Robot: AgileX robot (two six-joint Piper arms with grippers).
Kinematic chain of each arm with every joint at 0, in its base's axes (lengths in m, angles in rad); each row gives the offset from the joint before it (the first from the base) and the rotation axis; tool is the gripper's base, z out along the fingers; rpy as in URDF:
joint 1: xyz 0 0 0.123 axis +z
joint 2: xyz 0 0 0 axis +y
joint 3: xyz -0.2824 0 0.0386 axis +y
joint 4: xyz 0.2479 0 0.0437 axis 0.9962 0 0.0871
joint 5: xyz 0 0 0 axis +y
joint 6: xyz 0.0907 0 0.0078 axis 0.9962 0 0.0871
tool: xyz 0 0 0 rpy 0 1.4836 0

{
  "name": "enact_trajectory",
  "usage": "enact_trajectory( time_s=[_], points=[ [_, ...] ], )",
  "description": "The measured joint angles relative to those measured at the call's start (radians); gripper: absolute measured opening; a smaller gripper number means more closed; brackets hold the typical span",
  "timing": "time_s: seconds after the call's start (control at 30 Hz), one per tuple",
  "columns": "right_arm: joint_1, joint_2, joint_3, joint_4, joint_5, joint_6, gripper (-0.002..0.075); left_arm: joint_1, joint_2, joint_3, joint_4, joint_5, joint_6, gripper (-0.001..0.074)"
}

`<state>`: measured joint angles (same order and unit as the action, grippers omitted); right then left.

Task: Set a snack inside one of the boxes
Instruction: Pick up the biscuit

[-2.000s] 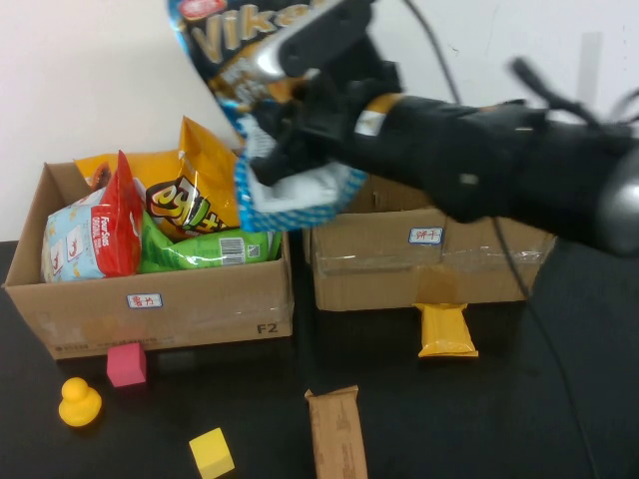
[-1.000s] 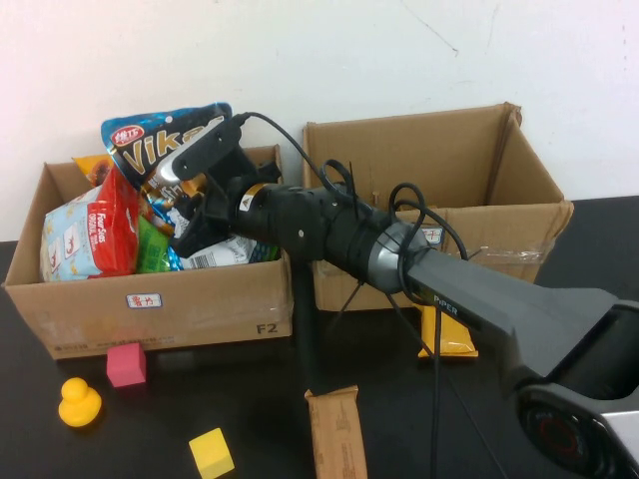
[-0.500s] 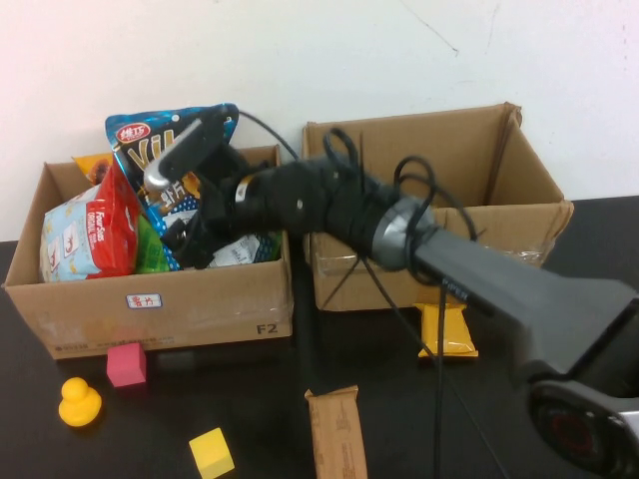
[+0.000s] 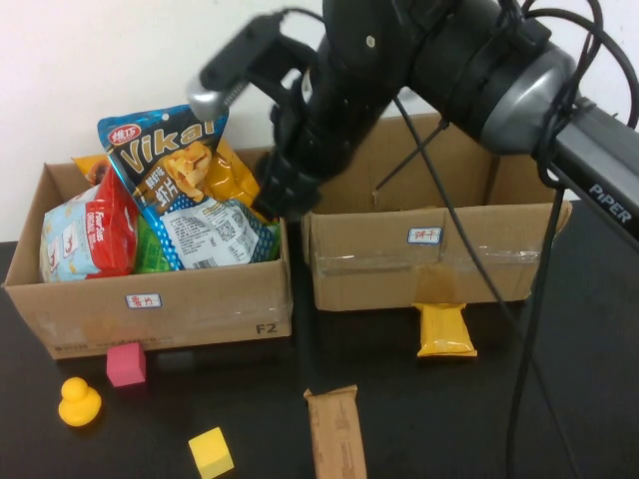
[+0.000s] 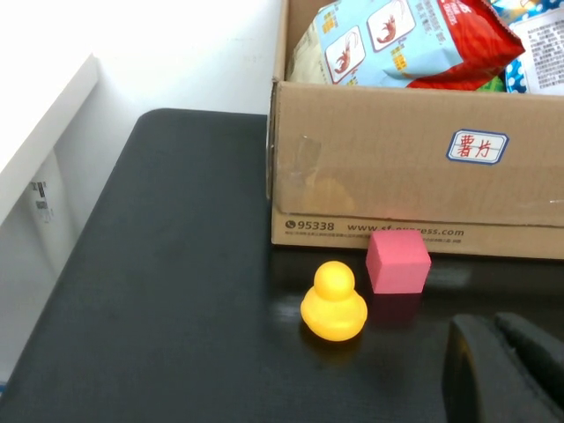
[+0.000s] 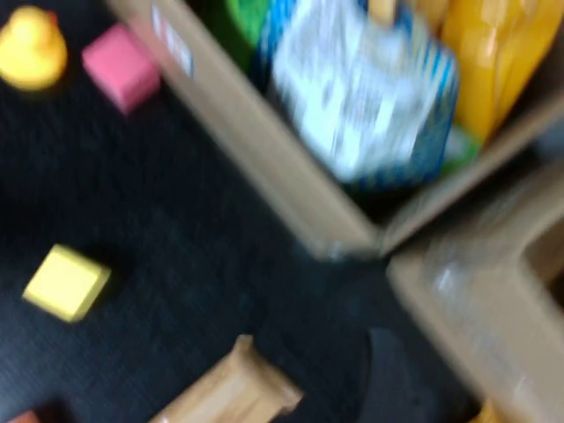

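Now the right gripper [image 4: 285, 195] hangs just above the inner right corner of the left cardboard box [image 4: 150, 309], empty as far as the high view shows, though its fingers cannot be made out.
Just beside and below it, the blue Vikas snack bag [image 4: 185, 190] stands tilted inside that box, leaning against the orange chip bags [image 4: 232, 172] and the red-and-white Four Seas bag [image 4: 88, 232]. Right of it is the second cardboard box [image 4: 429, 254]. The left gripper [image 5: 507, 370] stays well above the black table [image 5: 159, 300], near the yellow rubber duck [image 5: 334, 302] and pink cube [image 5: 398, 261]; how its fingers stand cannot be told.
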<state>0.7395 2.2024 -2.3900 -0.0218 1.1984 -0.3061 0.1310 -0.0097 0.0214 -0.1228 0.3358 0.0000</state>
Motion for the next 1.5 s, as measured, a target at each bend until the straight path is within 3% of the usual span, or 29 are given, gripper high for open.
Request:
enact_trajectory(
  time_s=[0.2, 0.4, 0.63, 0.77, 0.87, 0.97, 1.13, 1.33, 1.5],
  points=[
    [0.008, -0.074, 0.207, -0.006, 0.016, 0.088, 0.0356, 0.0, 0.0, 0.0, 0.0, 0.0, 0.0, -0.0001],
    [0.021, -0.207, 0.58, 0.043, -0.042, 0.124, 0.0349, 0.0, 0.0, 0.0, 0.0, 0.0, 0.0, -0.0001],
    [0.021, -0.371, 1.118, 0.206, -0.526, 0.223, 0.0363, 0.0, 0.0, 0.0, 0.0, 0.0, 0.0, -0.0001],
    [0.021, -0.371, 1.278, 0.301, -0.724, 0.262, 0.048, 0.0, 0.0, 0.0, 0.0, 0.0, 0.0, -0.0001],
    [0.021, -0.31, 1.291, 0.315, -0.747, 0.296, 0.0562, 0.0, 0.0, 0.0, 0.0, 0.0, 0.0, -0.0001],
    [0.021, -0.228, 1.256, 0.318, -0.73, 0.314, 0.0592, 0.0, 0.0, 0.0, 0.0, 0.0, 0.0, -0.0001],
    [0.021, -0.094, 1.094, 0.302, -0.62, 0.365, 0.0601, 0.0, 0.0, 0.0, 0.0, 0.0, 0.0, -0.0001],
    [0.034, 0.015, 0.879, 0.163, -0.452, 0.488, 0.0602, 0.0, 0.0, 0.0, 0.0, 0.0, 0.0, -0.0001],
    [0.039, 0.073, 0.803, 0.147, -0.415, 0.558, 0.0602, 0.0, 0.0, 0.0, 0.0, 0.0, 0.0, -0.0001]
  ],
)
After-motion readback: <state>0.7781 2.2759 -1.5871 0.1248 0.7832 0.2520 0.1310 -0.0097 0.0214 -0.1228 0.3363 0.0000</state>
